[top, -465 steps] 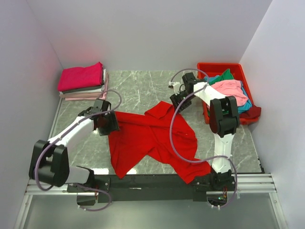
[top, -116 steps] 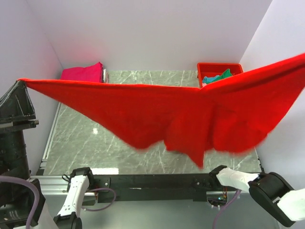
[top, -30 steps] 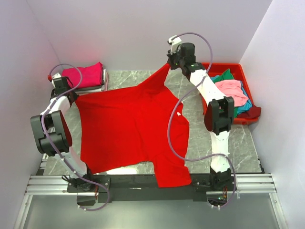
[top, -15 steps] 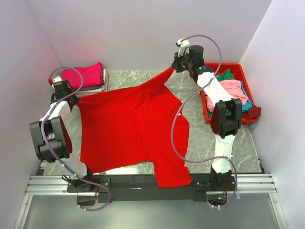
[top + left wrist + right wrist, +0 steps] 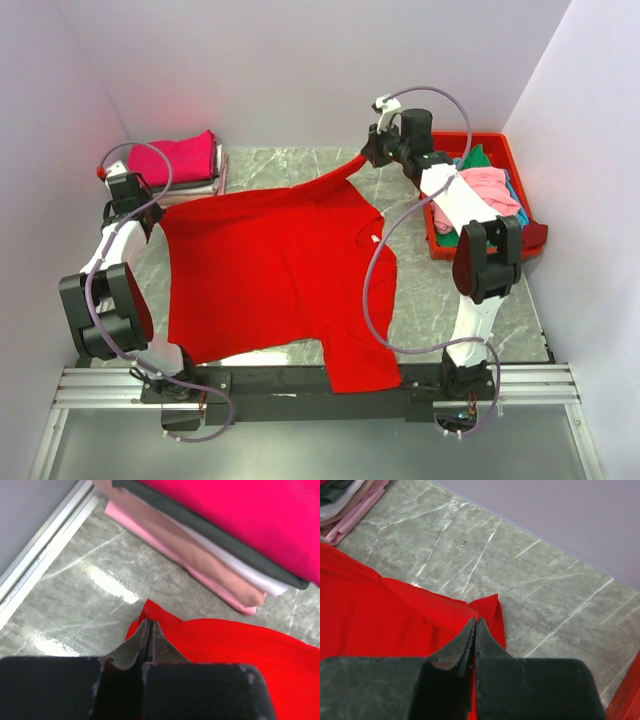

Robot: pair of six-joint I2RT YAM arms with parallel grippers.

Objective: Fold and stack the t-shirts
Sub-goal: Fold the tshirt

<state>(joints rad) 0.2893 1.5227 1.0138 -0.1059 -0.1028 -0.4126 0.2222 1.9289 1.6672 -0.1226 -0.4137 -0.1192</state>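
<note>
- Broadly, the large bright red cloth t-shirt lies spread open on the grey marble-patterned worktop. It takes up the left and middle of the surface, and its body is mostly smooth with a few shallow creases.
- Its near edge hangs over the front of the worktop and covers part of the black rail between the two arm bases.
- One far corner of the shirt is drawn out to the left, where the left end effector has its fingers pressed together on the cloth. In the left wrist view the fingertips pinch a small red point of fabric low over the stone.
- Another far part is pulled into a narrow strip toward the back right. It ends at the right end effector, whose fingers are likewise clamped together on the red fabric at a folded edge, as the right wrist view shows.
- Near the left end effector, in the back left corner, sits a stack of folded t-shirts: magenta on top, then dark grey, white and pink layers. In the left wrist view a strip of bare stone separates it from the pinched corner.
- Against the right wall stands a red plastic bin holding loose t-shirts in pink, green and teal. A dark red one is draped over its near right corner.
</note>
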